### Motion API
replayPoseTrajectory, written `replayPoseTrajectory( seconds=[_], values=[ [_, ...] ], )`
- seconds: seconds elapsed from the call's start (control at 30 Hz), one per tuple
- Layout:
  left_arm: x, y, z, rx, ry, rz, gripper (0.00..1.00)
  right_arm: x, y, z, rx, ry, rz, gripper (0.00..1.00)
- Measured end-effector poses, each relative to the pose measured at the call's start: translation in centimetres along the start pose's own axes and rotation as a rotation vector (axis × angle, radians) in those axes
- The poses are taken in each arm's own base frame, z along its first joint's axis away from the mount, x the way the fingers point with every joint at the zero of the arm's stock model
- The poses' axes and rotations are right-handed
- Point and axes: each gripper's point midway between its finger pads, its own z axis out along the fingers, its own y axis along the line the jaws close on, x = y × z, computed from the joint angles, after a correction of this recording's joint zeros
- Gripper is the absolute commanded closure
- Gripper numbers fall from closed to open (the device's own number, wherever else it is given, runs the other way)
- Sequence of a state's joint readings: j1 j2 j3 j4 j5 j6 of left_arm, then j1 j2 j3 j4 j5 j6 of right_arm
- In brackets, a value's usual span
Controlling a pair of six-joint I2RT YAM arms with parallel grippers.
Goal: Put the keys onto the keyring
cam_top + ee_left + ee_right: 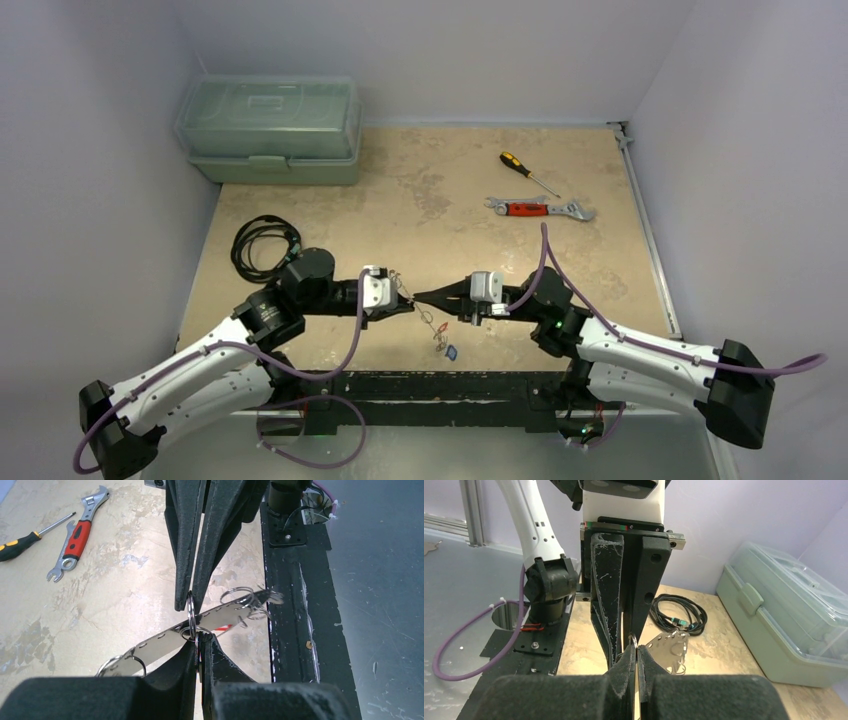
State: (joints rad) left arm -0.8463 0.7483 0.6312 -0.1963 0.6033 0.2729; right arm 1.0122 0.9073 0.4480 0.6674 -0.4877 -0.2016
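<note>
The keyring (160, 642) is a thin silvery band with holes along its edge, hanging in the air between both grippers; it also shows in the right wrist view (669, 647) and the top view (402, 285). My left gripper (200, 642) is starting to open around a small split ring threaded through the band. My right gripper (634, 650) is shut on a small upright split ring (191, 611) at the same spot. The two gripper tips (413, 297) nearly touch. Keys (437, 330) dangle below, with a blue tag (450, 352) lowest. Several small rings (242, 597) cluster at the band's far end.
A red-handled wrench (538, 208) and a yellow-black screwdriver (528, 172) lie at the back right. A coiled black cable (262, 245) lies left, behind my left arm. A green lidded box (270, 128) stands at the back left. The black base rail (440, 385) runs along the near edge.
</note>
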Motion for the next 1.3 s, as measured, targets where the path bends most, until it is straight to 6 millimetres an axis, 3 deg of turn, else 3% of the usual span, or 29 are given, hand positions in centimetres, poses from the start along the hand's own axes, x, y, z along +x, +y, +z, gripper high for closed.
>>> replayPoseTrajectory(
  seconds=[0.13,0.2,0.4,0.93,1.3],
  values=[
    [0.2,0.3,0.0,-0.019,0.009,0.003,0.57,0.0,0.0,-0.1,0.002,-0.001,-0.001,1.00],
    [0.3,0.7,-0.1,-0.042,0.019,0.009,0.45,0.0,0.0,-0.2,0.006,-0.002,-0.002,1.00],
    [0.4,2.4,-0.9,-0.146,0.037,0.034,0.22,0.0,-0.4,-0.2,0.032,-0.001,-0.003,1.00],
    [-0.3,6.6,-4.2,-0.444,0.053,0.077,0.10,0.5,-1.7,-0.3,0.104,0.018,-0.001,1.00],
    [-1.4,10.4,-9.5,-0.785,0.051,0.090,0.03,1.8,-2.9,0.0,0.166,0.047,0.013,1.00]
  ],
)
